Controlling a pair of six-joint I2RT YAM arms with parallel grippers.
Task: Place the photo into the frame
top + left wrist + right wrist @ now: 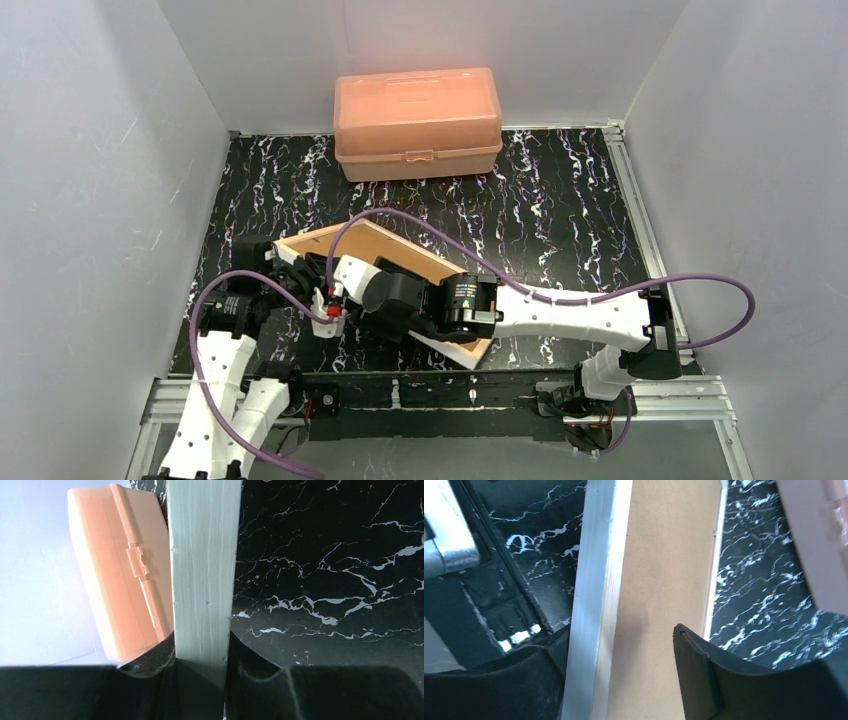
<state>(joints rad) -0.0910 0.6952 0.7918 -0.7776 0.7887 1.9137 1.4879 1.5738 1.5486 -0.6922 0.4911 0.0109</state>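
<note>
The frame (432, 260) lies back up in the middle of the table, with a brown backing board (378, 243) inside its white rails. My left gripper (290, 268) is shut on the frame's left end; in the left wrist view the white rail (202, 570) runs up from between its fingers (202, 665). My right gripper (335, 292) is open over the frame. In the right wrist view (624, 635) one finger sits outside the rail (596, 580) and the other finger (704, 680) is over the backing board (669, 555). The photo is hidden.
An orange plastic box (418, 120) stands shut at the back middle; it also shows in the left wrist view (120, 580) and the right wrist view (819, 540). White walls close in three sides. A metal rail (470, 395) runs along the near edge.
</note>
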